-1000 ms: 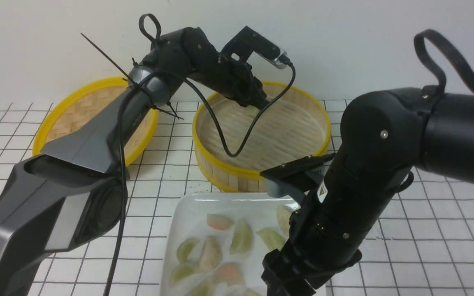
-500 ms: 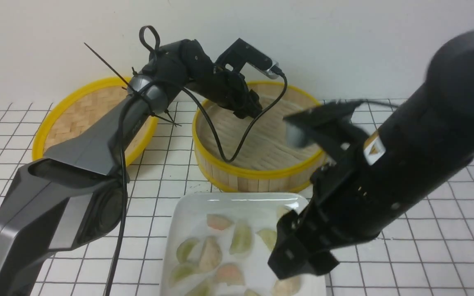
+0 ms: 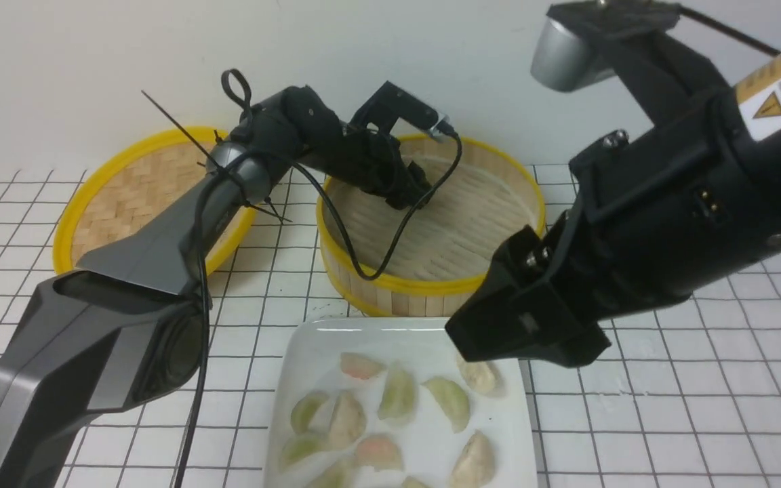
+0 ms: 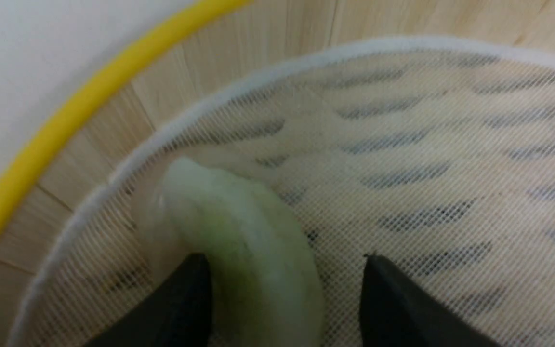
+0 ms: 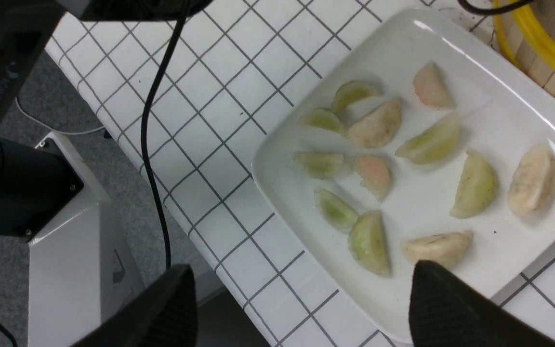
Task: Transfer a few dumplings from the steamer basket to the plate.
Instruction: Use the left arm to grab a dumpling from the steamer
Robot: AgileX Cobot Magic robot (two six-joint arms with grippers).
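A pale green dumpling lies on white mesh by the far wall of the steamer basket. My left gripper is open and low inside the basket. One finger touches the dumpling and the other stands apart from it. The front view hides this dumpling behind the left gripper. The white plate in front of the basket holds several green dumplings, with pinkish and beige ones among them. My right gripper is open and empty, raised above the plate's edge.
A flat woven yellow-rimmed lid lies left of the basket. The left arm's cable hangs into the basket. The tiled table's front edge runs close beside the plate, with floor and a grey robot base below.
My right arm has risen from the plate and swung up to the right, uncovering more dumplings. My left gripper has sunk lower into the basket around the green dumpling.
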